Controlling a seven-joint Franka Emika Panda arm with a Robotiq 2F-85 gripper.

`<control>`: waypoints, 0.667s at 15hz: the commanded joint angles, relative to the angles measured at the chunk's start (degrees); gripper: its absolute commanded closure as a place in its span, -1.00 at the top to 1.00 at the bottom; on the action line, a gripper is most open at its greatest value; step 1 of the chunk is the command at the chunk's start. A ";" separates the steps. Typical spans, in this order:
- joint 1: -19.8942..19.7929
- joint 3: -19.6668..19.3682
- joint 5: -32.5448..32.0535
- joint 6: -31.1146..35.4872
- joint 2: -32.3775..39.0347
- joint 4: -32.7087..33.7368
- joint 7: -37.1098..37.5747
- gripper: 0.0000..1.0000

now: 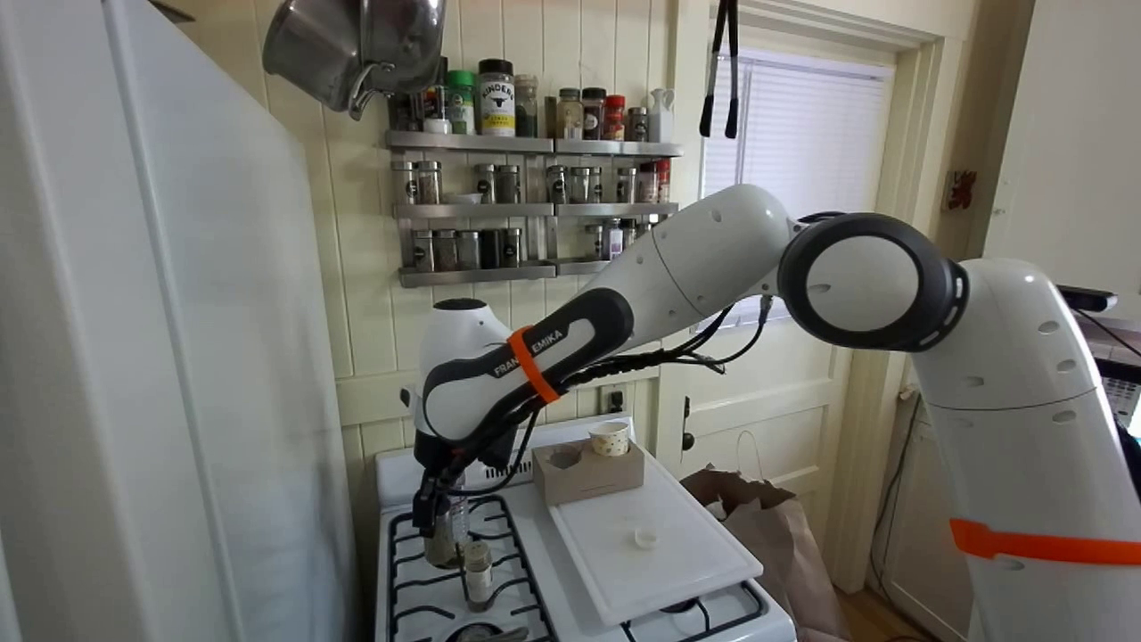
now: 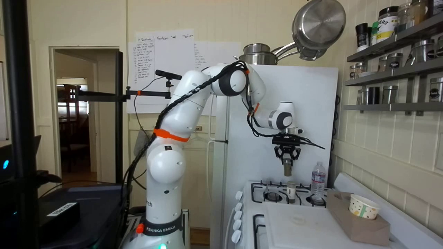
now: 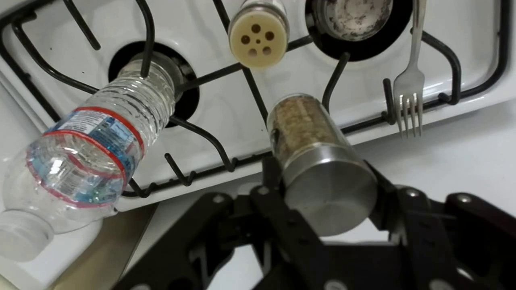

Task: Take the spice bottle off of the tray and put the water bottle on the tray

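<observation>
gripper [image 2: 287, 160]: fingers hold spice jar [image 3: 308, 129] by its silver lid [image 3: 330, 193], up off stove [image 1: 563, 580] | water bottle [image 2: 318, 181]: standing on burner [image 3: 188, 100] | white tray [image 1: 686, 571]: on stove

I see a fridge [image 1: 223, 357] at the left, many jars [image 1: 468, 251] on shelves [image 1: 472, 211] at the far wall [image 1: 364, 285], a paper bag [image 1: 775, 544] at the right, and one patterned cup [image 1: 610, 440] upon a cardboard box [image 1: 588, 483].

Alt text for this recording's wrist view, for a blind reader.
The tool grips a metal-capped spice jar above a white stove. A clear water bottle stands at left; a shaker with a holed cream top is at top centre, a fork at upper right.
</observation>
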 commanded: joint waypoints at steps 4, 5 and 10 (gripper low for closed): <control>-0.46 0.70 1.23 0.17 8.18 6.10 -2.94 -0.51; -0.67 0.78 1.48 0.33 9.43 6.93 -3.18 -0.51; -0.72 1.10 1.59 -0.60 12.99 10.24 -3.59 -0.51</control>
